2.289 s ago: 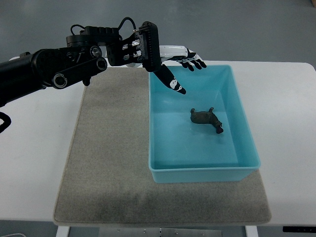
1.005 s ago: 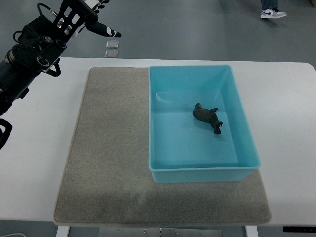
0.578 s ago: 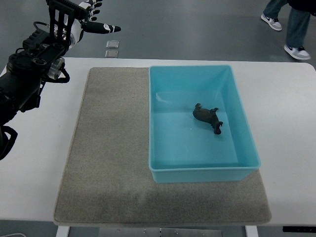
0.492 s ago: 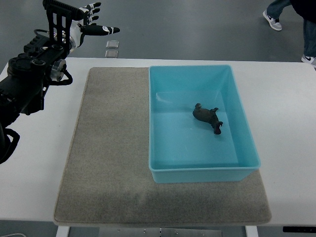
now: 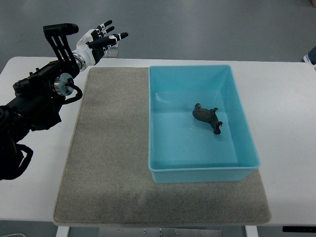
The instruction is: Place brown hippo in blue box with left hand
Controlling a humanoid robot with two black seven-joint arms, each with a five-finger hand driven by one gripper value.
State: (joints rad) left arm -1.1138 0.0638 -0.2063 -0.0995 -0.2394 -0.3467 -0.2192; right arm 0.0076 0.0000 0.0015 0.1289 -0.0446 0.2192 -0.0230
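The brown hippo [image 5: 208, 118] lies on the floor of the blue box [image 5: 197, 74], right of the box's middle, with nothing touching it. The box stands on the right half of a grey mat [image 5: 108, 148]. My left hand [image 5: 102, 39] is far off at the top left, past the table's back edge, with its black-tipped fingers spread and holding nothing. Its dark arm [image 5: 34, 98] runs down the left edge of the view. The right arm does not show.
A white table [image 5: 286, 123] carries the mat and box. A small grey floor plate [image 5: 112, 51] sits behind the table near the left hand. A person's shoe [image 5: 312, 58] shows at the right edge on the floor.
The left hand, over the box's back left corner earlier, has pulled away to the far left and now sits turned with fingers fanned. The hippo stays in the box.
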